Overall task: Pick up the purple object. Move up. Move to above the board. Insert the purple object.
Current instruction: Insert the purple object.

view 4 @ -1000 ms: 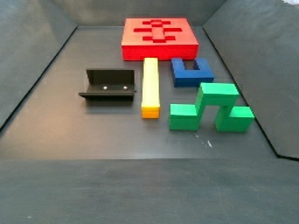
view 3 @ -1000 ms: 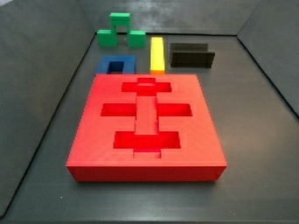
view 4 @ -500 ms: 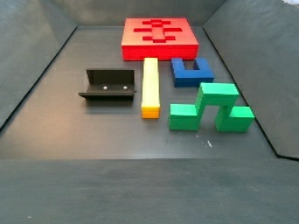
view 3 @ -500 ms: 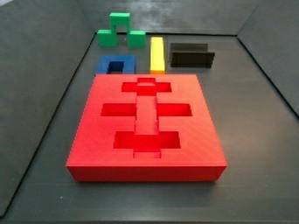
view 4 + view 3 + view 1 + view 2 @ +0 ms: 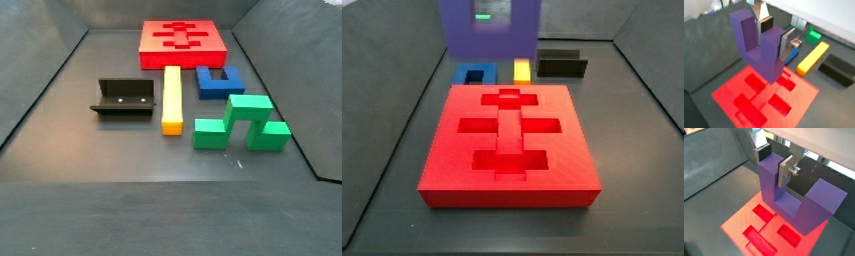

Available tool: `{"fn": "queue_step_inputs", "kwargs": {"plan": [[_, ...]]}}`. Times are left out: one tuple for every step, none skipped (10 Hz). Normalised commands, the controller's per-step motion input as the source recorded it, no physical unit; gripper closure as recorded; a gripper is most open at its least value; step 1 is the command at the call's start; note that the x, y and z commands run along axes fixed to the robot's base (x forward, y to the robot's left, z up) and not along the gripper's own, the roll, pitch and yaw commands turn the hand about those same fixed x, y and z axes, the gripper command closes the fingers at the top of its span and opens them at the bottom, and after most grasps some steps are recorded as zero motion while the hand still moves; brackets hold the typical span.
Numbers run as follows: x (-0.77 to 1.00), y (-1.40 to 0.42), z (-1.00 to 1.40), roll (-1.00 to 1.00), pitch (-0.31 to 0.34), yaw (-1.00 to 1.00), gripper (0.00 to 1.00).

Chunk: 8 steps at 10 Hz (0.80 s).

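While the gripper pinches one prong, we carry the purple object above the board.
Rigid, light, smooth plastic, we judge; the prong's flat faces suit our pads, mid-frame.

purple object: U-shaped, in claw, above board | board: red, flat

We see the gripper above the board in both wrist views: flat silver finger plates (one carrying a round screw head), beneath a pale grey housing edge.
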Motion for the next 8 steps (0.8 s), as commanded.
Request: {"fn": "queue_step_inputs", "kwargs": {"plan": [[0.33,-0.68,-0.91,0.18,0.0,0.12,1.0],[0.36,-0.66,-0.87,0.2,0.0,0.11,1.0],[0.35,-0.64,-0.84,0.21,0.0,0.11,1.0],[0.33,-0.6,-0.81,0.15,0.0,0.09,1.0],[0.27,-0.47,-0.71,0.0,-0.007,0.07,1.0],[0.08,-0.41,-0.53,0.0,-0.024,0.04,1.0],[0.0,-0.34,-0.29,0.05,0.0,0.06,1.0],[0.0,-0.2,-0.17,0.08,0.0,0.01,1.0]]}}
